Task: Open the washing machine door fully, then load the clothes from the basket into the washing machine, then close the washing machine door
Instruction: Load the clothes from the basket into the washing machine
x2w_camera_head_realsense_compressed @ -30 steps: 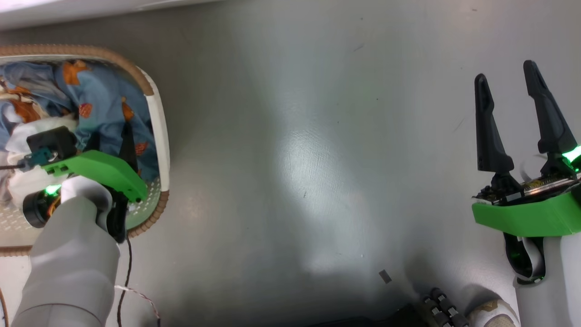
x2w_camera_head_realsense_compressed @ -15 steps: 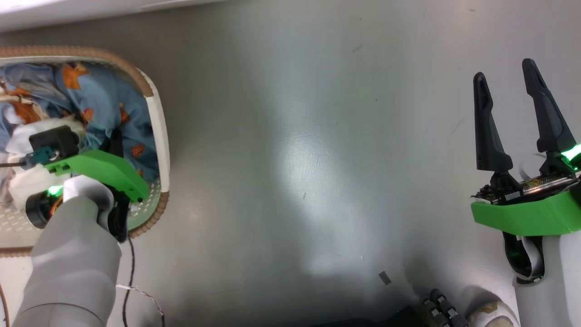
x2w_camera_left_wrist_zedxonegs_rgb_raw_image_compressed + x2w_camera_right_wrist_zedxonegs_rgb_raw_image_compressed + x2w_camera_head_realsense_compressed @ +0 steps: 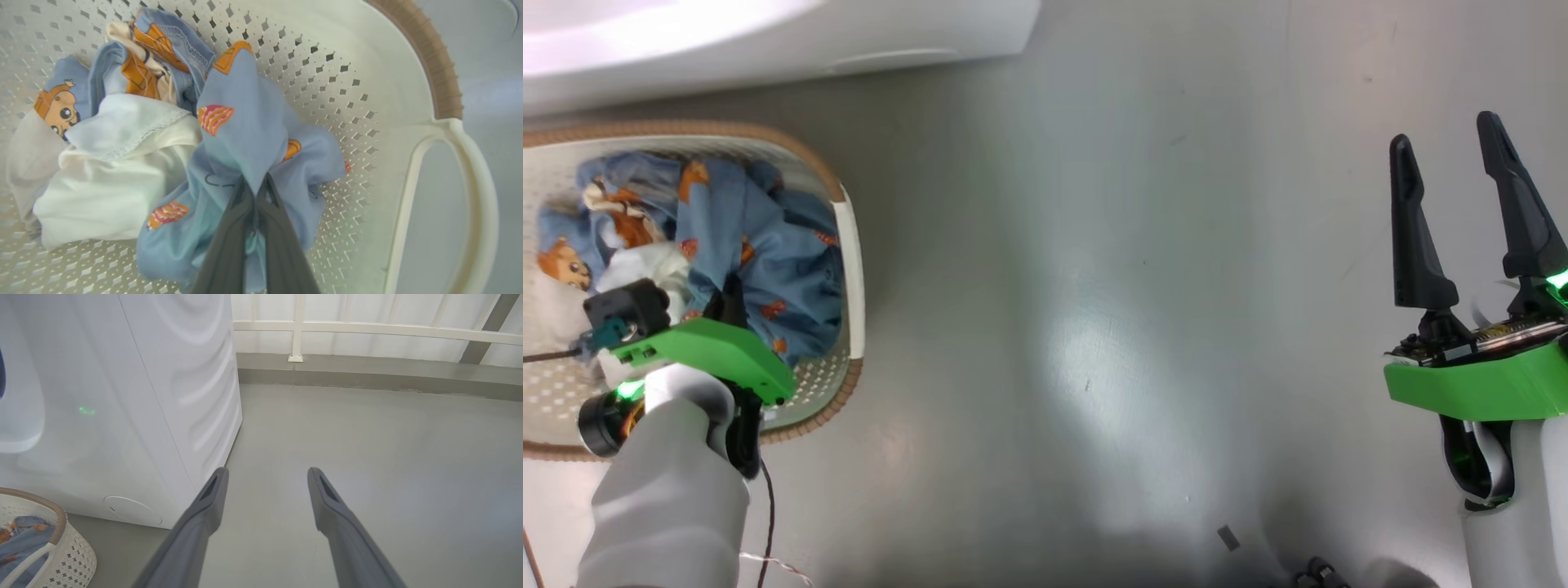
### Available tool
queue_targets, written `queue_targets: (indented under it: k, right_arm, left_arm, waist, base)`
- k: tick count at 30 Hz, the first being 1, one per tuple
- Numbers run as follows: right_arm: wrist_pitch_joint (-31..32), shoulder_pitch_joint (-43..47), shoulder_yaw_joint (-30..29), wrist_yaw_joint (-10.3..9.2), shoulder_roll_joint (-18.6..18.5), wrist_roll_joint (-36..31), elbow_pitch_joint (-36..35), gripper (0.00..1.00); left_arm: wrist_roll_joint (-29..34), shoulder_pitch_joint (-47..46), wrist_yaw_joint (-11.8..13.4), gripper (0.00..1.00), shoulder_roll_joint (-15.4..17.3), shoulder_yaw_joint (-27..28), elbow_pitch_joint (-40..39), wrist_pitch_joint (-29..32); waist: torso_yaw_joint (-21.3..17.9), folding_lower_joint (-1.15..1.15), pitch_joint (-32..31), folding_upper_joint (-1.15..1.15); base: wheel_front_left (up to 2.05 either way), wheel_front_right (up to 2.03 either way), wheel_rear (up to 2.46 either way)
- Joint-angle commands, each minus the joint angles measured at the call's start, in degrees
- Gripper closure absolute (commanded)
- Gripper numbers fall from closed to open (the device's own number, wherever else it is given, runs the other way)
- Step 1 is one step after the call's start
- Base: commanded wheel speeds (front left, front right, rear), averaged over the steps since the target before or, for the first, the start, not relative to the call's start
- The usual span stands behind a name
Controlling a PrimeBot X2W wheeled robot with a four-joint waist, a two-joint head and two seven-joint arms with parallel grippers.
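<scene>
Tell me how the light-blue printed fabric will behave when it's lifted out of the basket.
Likely floppy: the light-blue fabric is bunched in soft folds where the left hand pinches it, so it should drape. Probably light, being thin cloth. It may drag the white garment pressed against it in the basket.

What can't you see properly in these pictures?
- Left wrist view: the tips of the left fingers are buried in the clothes.
- Right wrist view: the front of the washing machine is cut off by the left edge, so whether it is open cannot be told.
- Head view: the basket is cut by the left edge and partly covered by the left arm.
</scene>
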Motion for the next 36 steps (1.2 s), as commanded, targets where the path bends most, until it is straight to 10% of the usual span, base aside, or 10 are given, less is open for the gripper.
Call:
queue_targets:
  k: [1,36]
  right_arm:
    - [-0.3,2.7,1.0,0.35,-0.3,-0.2,-0.9,0.00]
    - [-0.3,13.7,0.9,0.35,1.0,-1.2,5.6,0.00]
  left_arm:
    - [-0.1,3.9,1.2,1.00,2.4,1.6,-3.0,-0.7]
    - [16.0,33.5,4.3,1.00,-0.7,10.5,-50.8,-0.8]
  waist:
    - [1.1,0.00,-2.5,0.00]
    - [4.6,0.00,-27.9,0.00]
  base:
    - [0.00,0.00,0.00]
    - [0.00,0.00,0.00]
